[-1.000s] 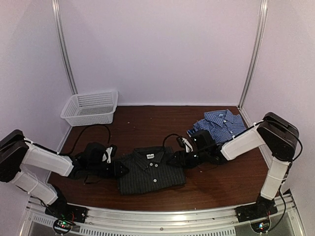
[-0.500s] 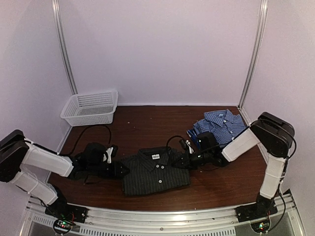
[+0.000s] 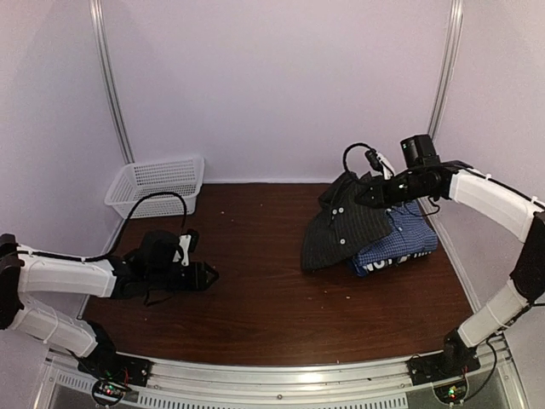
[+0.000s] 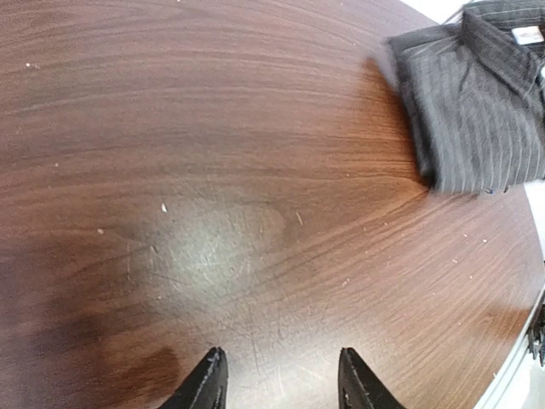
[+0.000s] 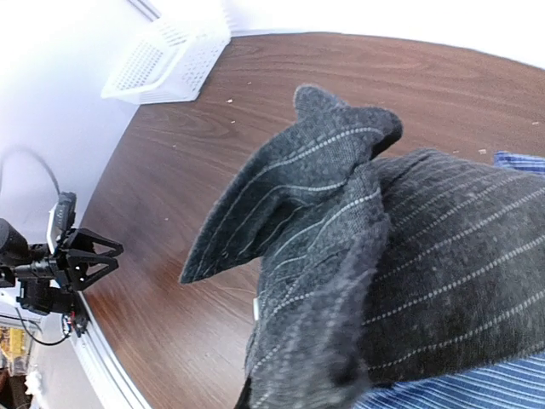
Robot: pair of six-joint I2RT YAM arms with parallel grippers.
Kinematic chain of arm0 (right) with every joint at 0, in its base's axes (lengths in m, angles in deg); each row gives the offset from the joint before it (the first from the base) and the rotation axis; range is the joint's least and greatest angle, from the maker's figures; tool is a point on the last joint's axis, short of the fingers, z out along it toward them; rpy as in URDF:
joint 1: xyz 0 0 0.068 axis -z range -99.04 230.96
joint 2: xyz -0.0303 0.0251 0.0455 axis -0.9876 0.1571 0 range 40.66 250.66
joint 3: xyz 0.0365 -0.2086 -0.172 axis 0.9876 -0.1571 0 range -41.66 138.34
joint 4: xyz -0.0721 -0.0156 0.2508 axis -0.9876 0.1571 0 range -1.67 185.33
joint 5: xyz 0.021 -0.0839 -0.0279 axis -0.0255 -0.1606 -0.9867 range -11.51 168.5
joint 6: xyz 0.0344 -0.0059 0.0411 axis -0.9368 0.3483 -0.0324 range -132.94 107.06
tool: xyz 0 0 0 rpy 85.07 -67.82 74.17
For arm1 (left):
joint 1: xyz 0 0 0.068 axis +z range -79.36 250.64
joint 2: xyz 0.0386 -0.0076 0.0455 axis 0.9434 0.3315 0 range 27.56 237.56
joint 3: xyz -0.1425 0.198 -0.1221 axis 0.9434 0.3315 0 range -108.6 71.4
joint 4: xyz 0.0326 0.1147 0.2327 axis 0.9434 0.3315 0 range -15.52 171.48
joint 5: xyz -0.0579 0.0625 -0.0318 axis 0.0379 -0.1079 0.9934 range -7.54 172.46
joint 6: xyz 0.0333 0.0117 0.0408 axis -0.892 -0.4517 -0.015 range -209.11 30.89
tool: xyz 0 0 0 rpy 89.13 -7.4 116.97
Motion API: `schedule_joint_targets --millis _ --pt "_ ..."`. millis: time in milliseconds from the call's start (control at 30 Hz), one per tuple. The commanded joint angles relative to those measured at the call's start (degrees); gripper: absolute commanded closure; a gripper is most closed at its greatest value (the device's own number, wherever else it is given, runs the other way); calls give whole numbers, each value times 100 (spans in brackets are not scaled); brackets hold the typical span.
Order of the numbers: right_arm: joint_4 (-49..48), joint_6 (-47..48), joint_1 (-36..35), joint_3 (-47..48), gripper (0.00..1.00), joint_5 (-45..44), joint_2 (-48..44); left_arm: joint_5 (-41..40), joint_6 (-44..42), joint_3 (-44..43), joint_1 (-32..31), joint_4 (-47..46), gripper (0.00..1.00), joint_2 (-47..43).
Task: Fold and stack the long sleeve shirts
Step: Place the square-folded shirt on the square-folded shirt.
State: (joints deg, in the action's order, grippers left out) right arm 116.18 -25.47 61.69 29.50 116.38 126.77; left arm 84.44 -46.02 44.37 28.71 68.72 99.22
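A black pinstriped long sleeve shirt (image 3: 345,226) hangs folded from my right gripper (image 3: 364,194), which is shut on its collar end. Its lower part drapes over the blue-white checked shirts (image 3: 400,243) stacked at the back right; navy cloth with white lettering (image 3: 381,261) shows at the stack's front edge. The right wrist view is filled by the pinstriped cloth (image 5: 383,281), which hides my fingers, with blue check (image 5: 485,388) below it. My left gripper (image 3: 204,277) hovers low at the front left, open (image 4: 281,379) over bare wood, well apart from the black shirt (image 4: 477,94).
A white mesh basket (image 3: 157,187) stands at the back left corner and also shows in the right wrist view (image 5: 170,55). The brown wooden table (image 3: 255,315) is walled on three sides. A metal rail (image 3: 281,371) runs along the near edge.
The right gripper closed on the black shirt at the front middle, lifted it and carried it to the back right onto the blue stack. The left gripper stayed at the front left, at the shirt's left edge before and now clear of it.
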Motion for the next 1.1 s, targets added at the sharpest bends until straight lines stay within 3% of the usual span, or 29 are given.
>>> schedule_joint_targets --millis 0,167,300,533,933,1067 --pt "1751 1113 527 561 100 -433 -307 -199 -283 -239 10 43 54 154" --pt "2305 1368 1224 1085 100 -1356 101 382 -383 -439 12 -13 55 508" --pt "2228 1360 1697 1193 100 -1319 333 460 -518 -568 10 57 55 699" --pt "2414 924 2168 1447 100 -3501 634 668 -542 -762 12 -65 55 1087" --pt "1960 1178 2173 1710 99 -4074 1007 850 -470 -1004 8 -88 58 1462" --pt "1648 1179 2173 1485 97 -3860 1242 831 -455 -1006 10 -83 59 1490"
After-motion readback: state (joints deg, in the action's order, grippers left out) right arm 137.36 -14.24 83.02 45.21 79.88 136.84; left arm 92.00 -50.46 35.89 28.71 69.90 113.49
